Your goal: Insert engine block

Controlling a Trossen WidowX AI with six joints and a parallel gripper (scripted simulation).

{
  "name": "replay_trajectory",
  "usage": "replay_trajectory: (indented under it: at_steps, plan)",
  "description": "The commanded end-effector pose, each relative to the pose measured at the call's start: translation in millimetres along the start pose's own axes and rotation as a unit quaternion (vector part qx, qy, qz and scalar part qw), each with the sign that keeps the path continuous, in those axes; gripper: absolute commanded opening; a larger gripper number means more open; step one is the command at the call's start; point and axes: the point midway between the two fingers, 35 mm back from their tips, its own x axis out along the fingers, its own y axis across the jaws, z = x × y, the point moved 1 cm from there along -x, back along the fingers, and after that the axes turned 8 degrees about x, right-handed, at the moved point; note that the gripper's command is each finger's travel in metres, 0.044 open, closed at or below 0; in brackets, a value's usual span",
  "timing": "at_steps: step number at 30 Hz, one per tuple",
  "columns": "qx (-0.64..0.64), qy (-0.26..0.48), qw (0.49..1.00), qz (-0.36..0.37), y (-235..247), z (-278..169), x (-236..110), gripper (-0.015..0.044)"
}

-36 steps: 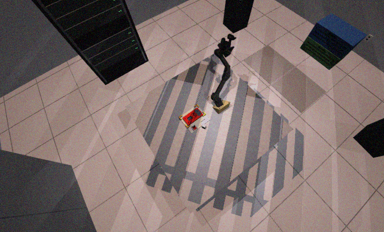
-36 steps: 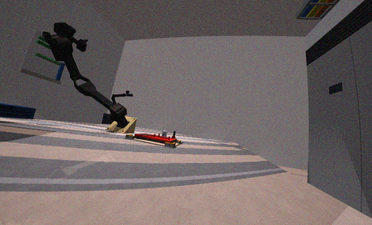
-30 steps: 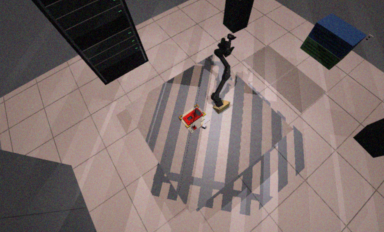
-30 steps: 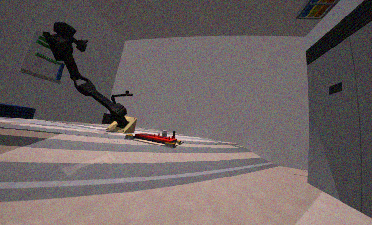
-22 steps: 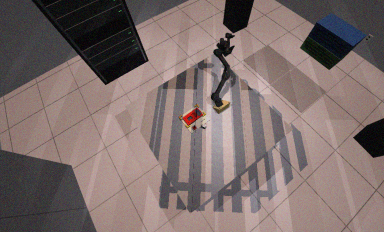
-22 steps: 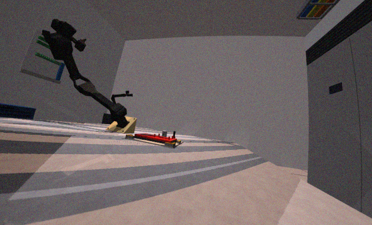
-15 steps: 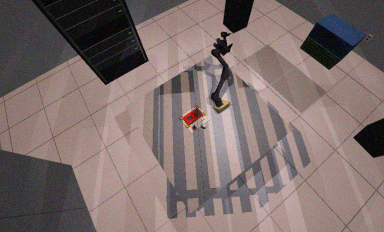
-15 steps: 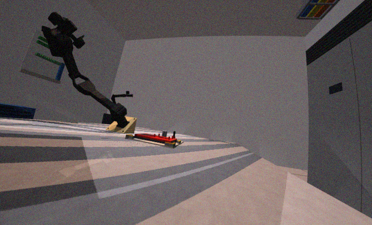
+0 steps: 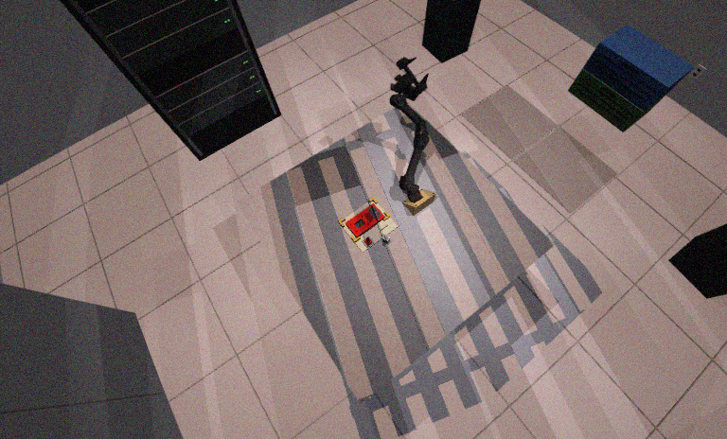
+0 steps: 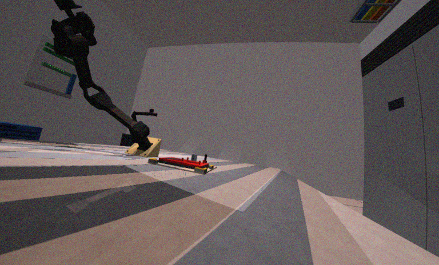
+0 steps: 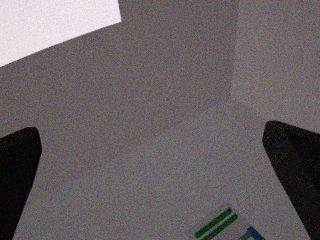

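Observation:
The red car body (image 9: 358, 224) (image 10: 181, 161) lies flat on a cream mat (image 9: 397, 229) with yellow corner marks, just in front of the arm's tan base (image 9: 419, 201) (image 10: 146, 148). A dark opening shows in its top. A small grey block (image 9: 384, 238) (image 10: 193, 156), which looks like the engine block, stands by the body's edge; it is too small to tell its slot side. My gripper (image 9: 407, 64) (image 10: 66, 5) (image 11: 155, 135) is open and empty. It is raised high above and behind the base, far from the car body, and faces a wall.
A tall black server rack (image 9: 176, 60) stands at the back left and a black cabinet (image 9: 450, 16) behind the arm. A blue and green box (image 9: 627, 76) sits at the far right. A wall poster (image 10: 48, 71) (image 11: 236, 236) with green and blue bars hangs behind the arm.

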Motion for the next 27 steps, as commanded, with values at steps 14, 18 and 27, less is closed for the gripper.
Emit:
replay_trajectory:
  at_steps: [14, 18, 27]
  plan:
    - [0.250, 0.046, 0.963, 0.090, 73, 62, -26, 0.0440]
    - [0.307, 0.060, 0.943, 0.112, 88, 79, -32, 0.0440]
    - [0.425, 0.091, 0.886, 0.160, 117, 119, -47, 0.0440]
